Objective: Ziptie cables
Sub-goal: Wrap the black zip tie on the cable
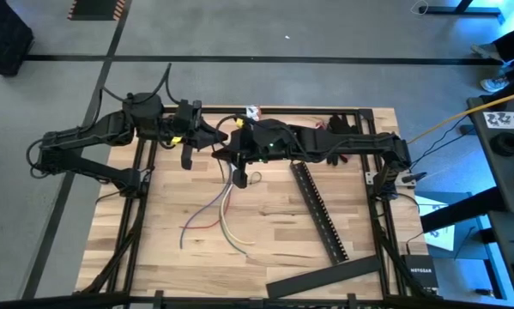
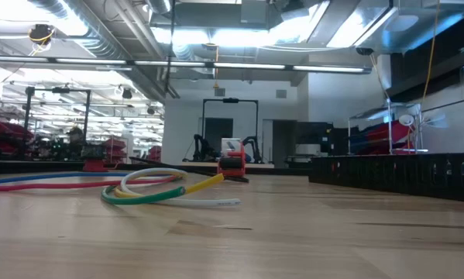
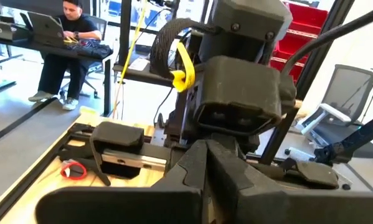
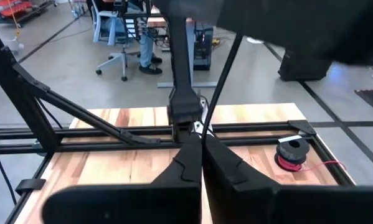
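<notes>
The cables, a loose bunch of blue, red, white and yellow-green wires, lie spread on the wooden table. In the low view the cables rest flat in loops. High above the table's far middle, my left gripper and my right gripper meet tip to tip, both level and both shut. In the right wrist view a thin black strip slants up from my right gripper. My left gripper faces the right arm's wrist head-on. My right gripper has the thin black strip's lower end pinched between its two fingertips, coming in level from the table's right. The strip slants upward, clear of the table. My left gripper is shut just in front of that spot; whether it touches the strip cannot be told.
A long black slotted bar lies slantwise on the table's right half, and a flat black bar lies near the front edge. A red spool sits at the far edge. A person sits at a desk beyond the table.
</notes>
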Motion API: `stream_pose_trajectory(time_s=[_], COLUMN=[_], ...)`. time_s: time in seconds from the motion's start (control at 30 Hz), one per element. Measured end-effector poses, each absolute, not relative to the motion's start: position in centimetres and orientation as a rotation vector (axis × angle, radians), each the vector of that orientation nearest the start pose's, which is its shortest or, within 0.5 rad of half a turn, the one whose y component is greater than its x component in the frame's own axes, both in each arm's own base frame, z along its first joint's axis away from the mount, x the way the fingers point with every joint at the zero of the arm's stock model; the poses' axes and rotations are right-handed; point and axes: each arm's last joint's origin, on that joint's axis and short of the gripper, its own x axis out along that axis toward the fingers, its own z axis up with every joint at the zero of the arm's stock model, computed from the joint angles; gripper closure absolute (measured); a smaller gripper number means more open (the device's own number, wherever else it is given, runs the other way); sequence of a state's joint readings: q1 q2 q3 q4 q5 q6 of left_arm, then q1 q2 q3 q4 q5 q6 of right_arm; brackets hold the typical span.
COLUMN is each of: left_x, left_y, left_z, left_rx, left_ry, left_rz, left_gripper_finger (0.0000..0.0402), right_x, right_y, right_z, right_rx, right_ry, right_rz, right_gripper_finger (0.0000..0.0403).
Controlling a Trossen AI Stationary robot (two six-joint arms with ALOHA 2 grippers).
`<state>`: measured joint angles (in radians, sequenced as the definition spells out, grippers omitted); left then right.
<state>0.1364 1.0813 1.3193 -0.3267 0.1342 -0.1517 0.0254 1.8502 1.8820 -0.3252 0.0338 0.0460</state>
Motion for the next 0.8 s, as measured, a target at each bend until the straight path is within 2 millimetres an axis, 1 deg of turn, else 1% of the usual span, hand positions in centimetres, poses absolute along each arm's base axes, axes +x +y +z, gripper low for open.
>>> stream_pose_trajectory(time_s=[0.13,0.27,0.37,0.43,0.5,0.63,0.8], left_x=[21.0,19.5,18.6,18.4,18.8,19.7,20.0], left_y=[2.5,2.3,1.9,1.7,1.6,1.4,1.5], left_z=[44.4,44.6,43.9,43.5,42.9,42.2,41.7], left_rx=[-0.111,-0.102,-0.094,-0.096,-0.095,-0.093,-0.084], left_ry=[0.101,0.123,0.213,0.25,0.258,0.188,0.175], left_rz=[0.007,0.006,-0.004,0.008,0.004,0.001,0.03], left_gripper_finger=[0.0357,0.0314,0.0295,0.029,0.0289,0.0295,0.0311], right_x=[42.8,42.6,42.4,42.4,42.4,42.4,42.4], right_y=[1.0,1.0,1.0,1.0,1.0,1.0,1.0], right_z=[39.7,40.0,40.3,40.5,40.5,40.5,40.5], right_rx=[0.037,0.038,0.037,0.037,0.037,0.037,0.037], right_ry=[0.292,0.284,0.269,0.259,0.257,0.256,0.258], right_rz=[-0.015,-0.015,-0.022,-0.023,-0.023,-0.023,-0.024], right_gripper_finger=[0.0401,0.0402,0.0402,0.0402,0.0402,0.0402,0.0403])
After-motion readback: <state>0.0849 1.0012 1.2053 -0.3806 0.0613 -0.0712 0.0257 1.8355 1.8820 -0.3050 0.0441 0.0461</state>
